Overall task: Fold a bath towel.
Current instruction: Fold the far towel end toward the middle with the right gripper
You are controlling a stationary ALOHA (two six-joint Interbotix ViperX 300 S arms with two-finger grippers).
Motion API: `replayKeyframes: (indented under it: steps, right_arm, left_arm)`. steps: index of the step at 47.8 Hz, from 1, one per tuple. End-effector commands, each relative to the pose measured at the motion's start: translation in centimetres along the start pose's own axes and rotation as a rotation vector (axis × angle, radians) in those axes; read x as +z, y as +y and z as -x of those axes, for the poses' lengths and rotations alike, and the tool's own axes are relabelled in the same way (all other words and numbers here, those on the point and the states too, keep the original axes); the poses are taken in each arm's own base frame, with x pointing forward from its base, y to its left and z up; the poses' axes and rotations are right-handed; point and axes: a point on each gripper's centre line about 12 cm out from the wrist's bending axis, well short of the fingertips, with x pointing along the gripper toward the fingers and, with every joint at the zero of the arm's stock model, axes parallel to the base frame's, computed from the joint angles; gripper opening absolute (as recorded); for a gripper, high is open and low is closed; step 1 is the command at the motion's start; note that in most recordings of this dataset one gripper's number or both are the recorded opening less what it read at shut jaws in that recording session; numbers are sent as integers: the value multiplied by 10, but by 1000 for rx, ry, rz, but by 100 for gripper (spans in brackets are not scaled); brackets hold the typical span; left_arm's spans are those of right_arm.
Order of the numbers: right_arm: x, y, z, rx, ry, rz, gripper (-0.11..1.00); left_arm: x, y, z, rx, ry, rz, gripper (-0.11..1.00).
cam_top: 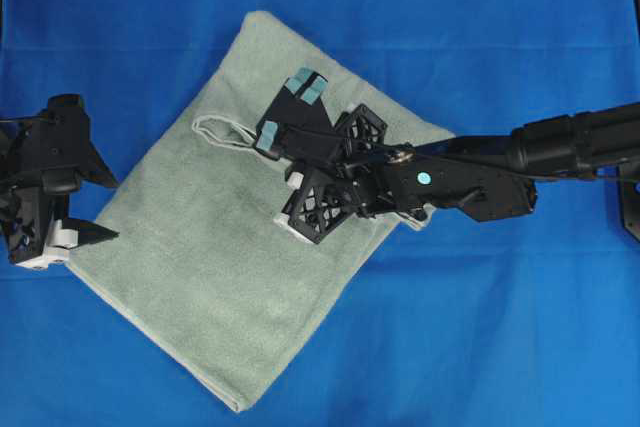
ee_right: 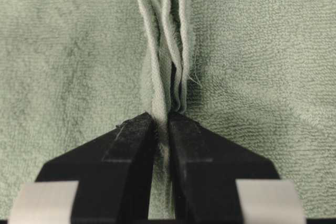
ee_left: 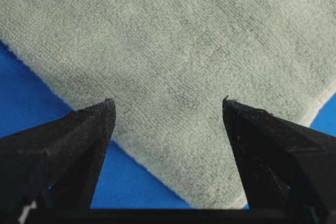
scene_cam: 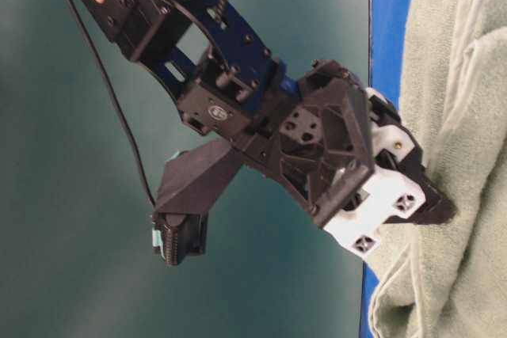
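Sage-green bath towel (cam_top: 215, 257): lies slanted on the blue cloth, mid-table, already folded into a layered rectangle; stacked edges show at its near-left side.
Left gripper (ee_left: 168, 109): at the far left, low beside the towel's left corner, jaws spread wide with nothing between them; the wrist view looks down on a towel corner over blue.
Right gripper (ee_right: 161, 121): reaches in from the right above the towel's upper middle, jaws nearly together and pinching several bunched hem layers (ee_right: 165, 40).
Hem loop (cam_top: 222, 130): a pale edge curls loose on top of the towel, just left of the right gripper.
Done: at least 1 fold looks complete, judging by the doubled layers.
Left: probably carrying the pinched edge across for another fold, then smoothing; how many folds remain I cannot tell.
Surface: smooth bright blue cloth (cam_top: 500, 347) covers the whole table, flat with faint creases.
Room: the table-level view shows only a plain dark teal backdrop (scene_cam: 63, 235) behind the arm.
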Motion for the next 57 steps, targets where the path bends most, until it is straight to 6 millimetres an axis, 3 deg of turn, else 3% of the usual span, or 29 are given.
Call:
replayKeyframes:
  steps: [1,18,27,29,40,47,57]
  right_arm:
    - [13,5,10,23,-37,-12,11]
    - [14,0,4,12,-31,-23,13]
    - [21,5,10,22,-53,-18,63]
    - [25,8,18,28,-68,-16,69]
    - [41,8,76,4,-146,23,65]
    - [36,-16,111,-53,-159,20,65]
    - [13,-55,139,-57,-176,-14,65]
  left_arm:
    - [7,-5,2,-15,-23,-13,78]
    - [6,-7,2,-22,-20,-21,78]
    - [6,-8,2,-25,-21,-27,78]
    - [7,-8,3,-25,-23,-37,78]
    - [6,-13,3,-43,-21,-169,78]
    - [5,-27,3,-93,-50,-299,78]
    - [-4,-68,6,-240,-120,-600,78]
